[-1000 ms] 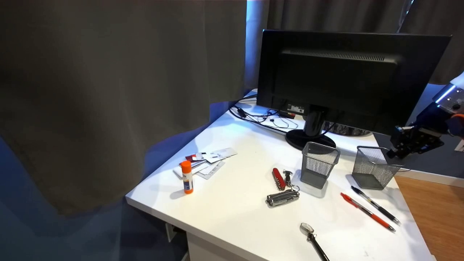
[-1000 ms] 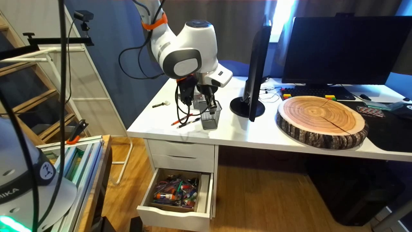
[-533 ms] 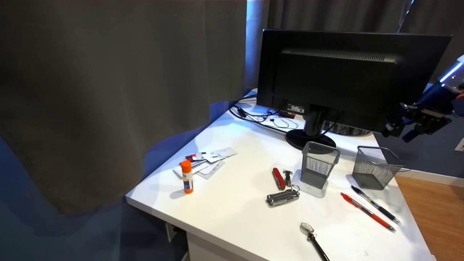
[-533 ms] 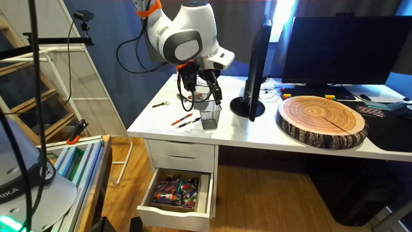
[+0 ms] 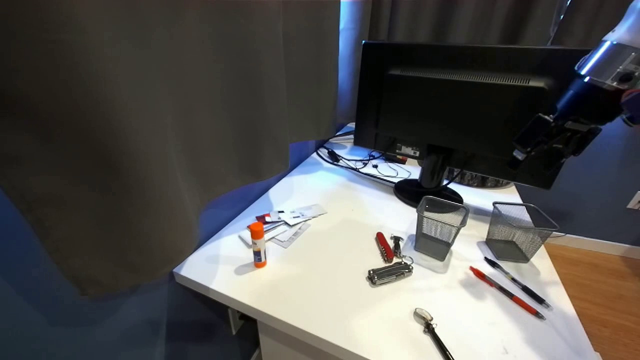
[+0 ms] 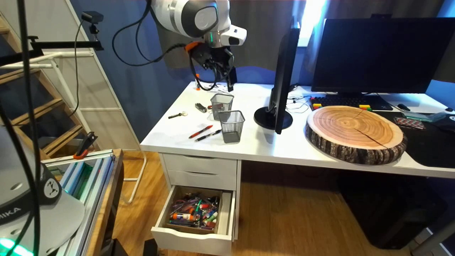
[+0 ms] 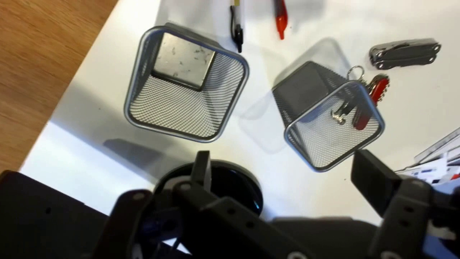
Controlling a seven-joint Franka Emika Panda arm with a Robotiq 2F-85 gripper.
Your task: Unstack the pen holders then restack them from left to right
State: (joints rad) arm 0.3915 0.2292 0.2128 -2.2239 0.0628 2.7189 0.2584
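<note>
Two upright, square, dark-grey metal-mesh pen holders stand apart on the white desktop below the wide-spread, empty black gripper, one at 10 o'clock in the wrist view, the closer holder on the right, so nesting likely requires lateral travel.

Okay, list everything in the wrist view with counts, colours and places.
pen holders: two, grey, middle, apart
pens: two, black and red, top
multi-tool: one, grey, upper right
ring: one, silver, by multi-tool
hammer-shaped tool: one, dark, right
pocket knife: one, red, right
cards: several, mostly white, right edge
monitor base: one, black, bottom
monitor, probably: one, black, lower left
desk: one, white, underneath
floor: one, brown, left
gripper: one, black, bottom, open
</note>
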